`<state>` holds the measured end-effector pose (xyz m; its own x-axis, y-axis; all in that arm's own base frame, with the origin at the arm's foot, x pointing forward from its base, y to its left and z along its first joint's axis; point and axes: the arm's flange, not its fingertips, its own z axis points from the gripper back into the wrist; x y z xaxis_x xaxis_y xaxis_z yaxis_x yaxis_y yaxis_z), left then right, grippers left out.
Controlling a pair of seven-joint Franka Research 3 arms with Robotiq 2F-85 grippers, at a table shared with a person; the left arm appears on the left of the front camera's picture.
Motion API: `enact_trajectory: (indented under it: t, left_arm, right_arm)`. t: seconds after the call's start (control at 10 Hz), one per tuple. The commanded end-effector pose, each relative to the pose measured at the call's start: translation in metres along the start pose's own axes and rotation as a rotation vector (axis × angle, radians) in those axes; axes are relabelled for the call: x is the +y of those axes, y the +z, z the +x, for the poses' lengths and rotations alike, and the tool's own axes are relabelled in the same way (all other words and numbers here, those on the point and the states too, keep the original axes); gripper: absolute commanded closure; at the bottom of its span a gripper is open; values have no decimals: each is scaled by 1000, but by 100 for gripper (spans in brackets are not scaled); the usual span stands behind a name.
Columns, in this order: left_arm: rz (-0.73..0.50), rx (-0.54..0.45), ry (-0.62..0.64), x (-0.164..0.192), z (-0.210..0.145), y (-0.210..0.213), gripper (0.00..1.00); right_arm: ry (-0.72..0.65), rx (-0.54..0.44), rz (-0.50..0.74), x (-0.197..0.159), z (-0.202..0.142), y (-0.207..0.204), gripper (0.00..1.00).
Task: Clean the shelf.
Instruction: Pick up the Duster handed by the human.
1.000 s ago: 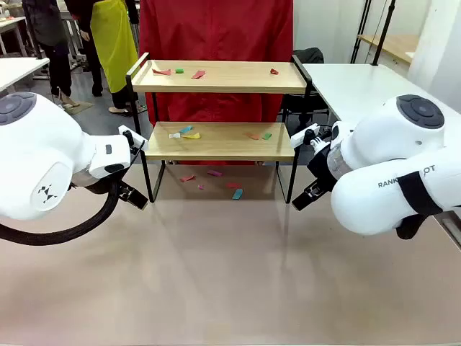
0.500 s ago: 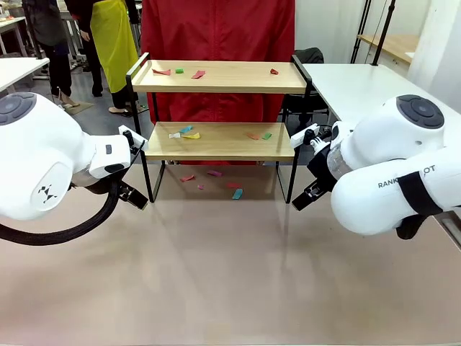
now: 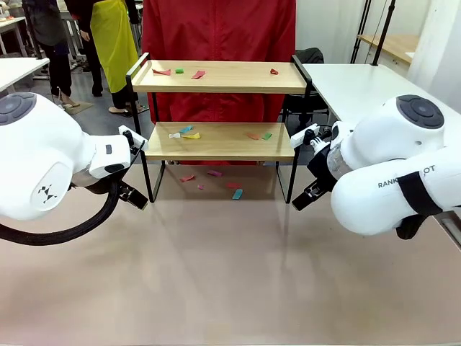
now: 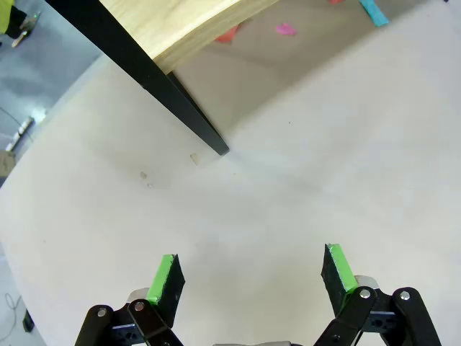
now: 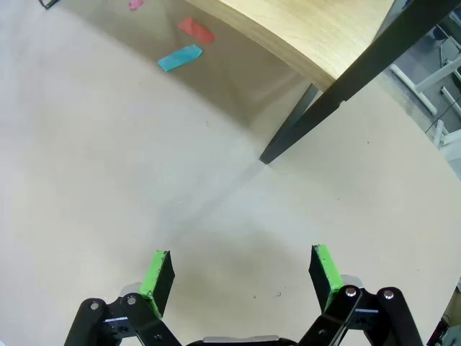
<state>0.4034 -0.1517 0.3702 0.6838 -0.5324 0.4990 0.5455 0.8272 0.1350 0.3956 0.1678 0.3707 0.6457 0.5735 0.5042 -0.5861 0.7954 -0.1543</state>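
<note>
I had bare table (image 3: 216, 274) open ahead. The shelf (image 3: 216, 144) barred the far side, its black legs (image 4: 173, 101) close before me; a person (image 3: 216, 29) in red closed off its back.

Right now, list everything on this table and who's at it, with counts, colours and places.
shelf: one, light wood boards, black frame, far middle of table
top-board scraps: four, three red or pink, one green, on the top board
lower-board scraps: five, white, teal, yellow, orange, green, on the lower board
table scraps: five, red, pink, teal, under the shelf
table: one, beige, bearing the shelf
person: one, red garment, behind the shelf
left gripper: one, black, green pads, open, near a shelf leg
right gripper: one, same colours, open, near a shelf leg
</note>
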Motion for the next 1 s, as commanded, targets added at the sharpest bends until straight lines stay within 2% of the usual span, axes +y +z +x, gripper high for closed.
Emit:
enact_trajectory:
  t: [0.0, 0.3, 0.4, 0.5, 0.6, 0.9]
  left_arm:
    - [-58, -37, -8, 3, 10, 27, 0]
    - [-137, -127, -33, 25, 22, 108, 0]
    - [-198, -155, -74, 41, 22, 134, 0]
    - [-199, -184, -91, 58, 21, 152, 0]
    - [-214, -215, -185, 76, 13, 165, 0]
    - [-468, -336, -377, 158, -7, 168, 0]
  right_arm:
    - [2, -36, 23, -9, 16, 20, 0]
    - [-49, -182, 57, -57, 39, 89, 0]
    - [-69, -236, 90, -81, 39, 110, 0]
    - [-81, -295, 95, -107, 38, 125, 0]
    - [-64, -337, 132, -133, 30, 135, 0]
    - [7, -469, 298, -233, 1, 124, 0]
